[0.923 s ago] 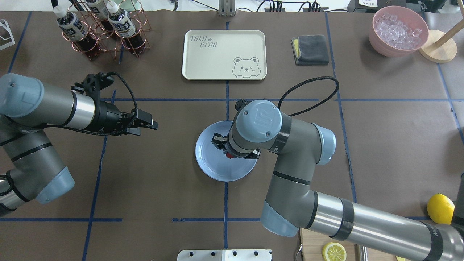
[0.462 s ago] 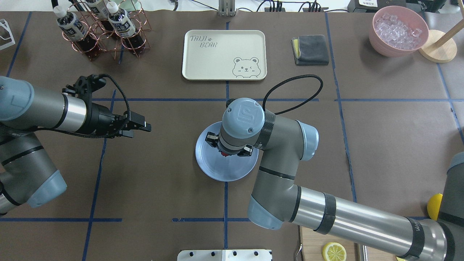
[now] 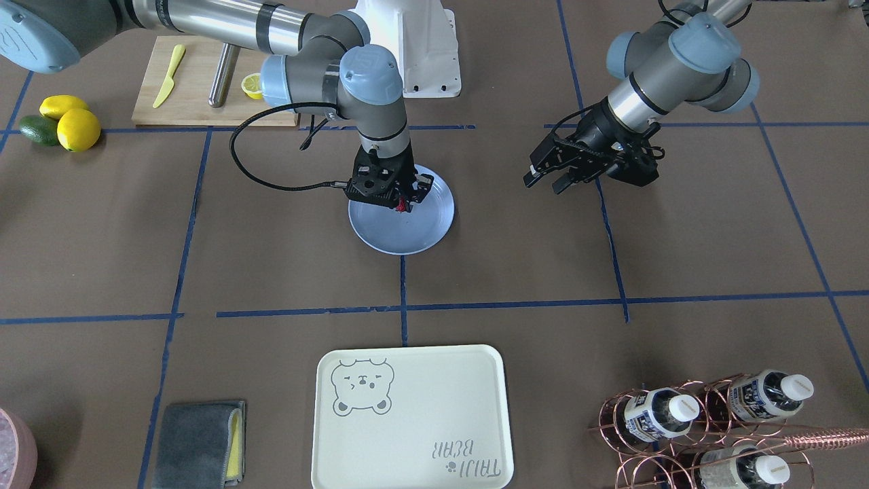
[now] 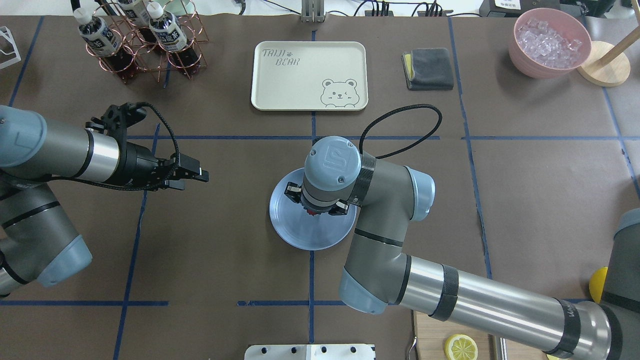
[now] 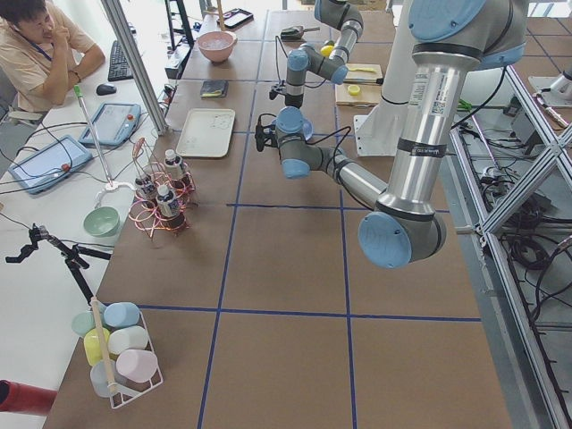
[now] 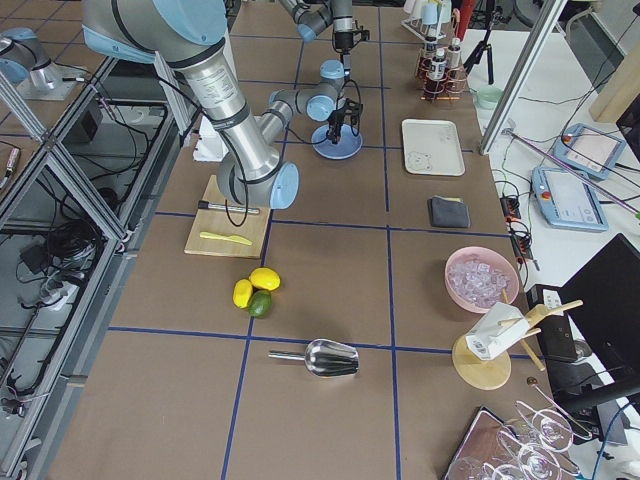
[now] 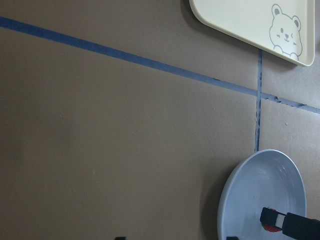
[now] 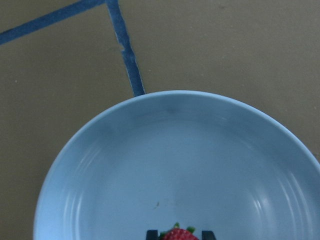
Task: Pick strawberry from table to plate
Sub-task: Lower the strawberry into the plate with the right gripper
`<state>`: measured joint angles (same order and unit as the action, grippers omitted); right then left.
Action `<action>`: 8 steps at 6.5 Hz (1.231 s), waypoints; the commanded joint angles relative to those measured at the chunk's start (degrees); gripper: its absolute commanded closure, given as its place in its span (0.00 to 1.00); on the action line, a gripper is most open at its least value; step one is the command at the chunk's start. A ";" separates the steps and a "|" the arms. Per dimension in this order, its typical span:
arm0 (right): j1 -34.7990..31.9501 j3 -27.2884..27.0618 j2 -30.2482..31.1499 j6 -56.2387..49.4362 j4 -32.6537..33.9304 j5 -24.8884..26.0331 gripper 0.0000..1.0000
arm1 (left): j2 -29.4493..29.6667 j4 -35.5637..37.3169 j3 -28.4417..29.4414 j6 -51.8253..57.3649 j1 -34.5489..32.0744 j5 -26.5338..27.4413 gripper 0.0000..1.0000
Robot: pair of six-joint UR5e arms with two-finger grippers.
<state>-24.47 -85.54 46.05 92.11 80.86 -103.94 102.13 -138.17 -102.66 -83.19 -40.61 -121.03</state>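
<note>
The light-blue plate [image 4: 310, 237] [image 3: 400, 238] lies on the brown table [image 4: 225, 260] at its centre. My right gripper [image 3: 402, 198] points straight down over the plate's middle and is shut on the small red strawberry [image 3: 402, 204] [image 4: 311, 212]. The right wrist view shows the strawberry [image 8: 177, 235] between the two fingertips, low over the plate's floor [image 8: 175, 150]; whether it touches I cannot tell. My left gripper [image 4: 192, 176] [image 3: 546, 180] hovers open and holds nothing, well off to the plate's left in the overhead view.
A cream bear tray [image 4: 309, 75] sits beyond the plate. A copper rack of bottles [image 4: 135, 42] is at the far left, a grey cloth [image 4: 428, 68] and pink ice bowl [image 4: 549, 42] at the far right. Cutting board [image 3: 204, 75] and lemons [image 3: 71, 122] lie near the base.
The right arm has come down a little over the plate with the strawberry and then nearly stopped. The left arm has drawn back a little to the left.
</note>
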 commanded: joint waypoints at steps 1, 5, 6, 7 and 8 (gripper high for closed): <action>0.04 2.03 -1.21 -0.09 0.09 0.14 1.00 | 0.08 0.00 0.17 0.04 0.10 0.00 0.27; 0.04 3.27 -2.10 -0.44 0.53 0.22 1.00 | 0.09 -0.09 0.61 0.04 0.10 0.09 0.27; -0.05 3.01 -2.10 -0.44 1.14 0.22 1.00 | 0.08 -0.09 0.61 0.04 0.18 0.00 0.27; -0.05 2.84 -2.10 -0.44 1.49 0.22 1.00 | 0.17 -0.09 0.53 -0.05 0.10 0.09 0.27; -0.05 2.14 -2.10 -0.44 2.71 0.22 1.00 | 0.09 -0.09 0.53 -0.05 0.10 0.09 0.26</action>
<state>-24.51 -82.83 43.95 91.67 82.54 -103.71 102.25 -138.25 -102.10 -83.21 -40.50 -120.96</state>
